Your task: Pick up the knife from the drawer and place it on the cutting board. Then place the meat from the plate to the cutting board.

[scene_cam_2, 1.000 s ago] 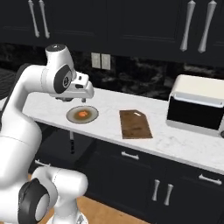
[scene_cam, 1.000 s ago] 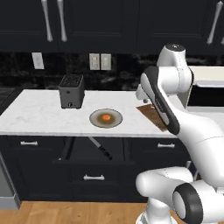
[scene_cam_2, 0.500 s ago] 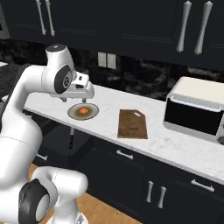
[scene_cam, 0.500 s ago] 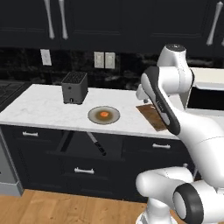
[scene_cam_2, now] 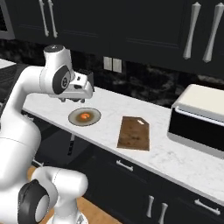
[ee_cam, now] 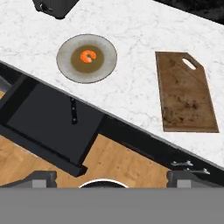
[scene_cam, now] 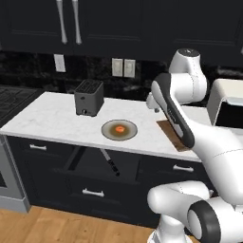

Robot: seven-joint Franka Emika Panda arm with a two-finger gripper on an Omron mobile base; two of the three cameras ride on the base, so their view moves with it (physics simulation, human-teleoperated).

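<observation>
Looking down, the knife (ee_cam: 73,110) lies in the drawer (ee_cam: 48,118); jaws' state unclear.

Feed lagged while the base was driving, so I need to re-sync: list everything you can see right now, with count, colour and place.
knife: 1, dark handle, in the open drawer
drawer: 1, dark navy-black, pulled open below the plate
plate: 1, tan with grey rim, on the counter
meat: 1, orange-red, on the plate
cutting board: 1, brown, bare, beside the plate
toaster: 1, dark, behind the plate
microwave: 1, white and black, counter's far end
gripper: 1, above the counter near the plate
</observation>
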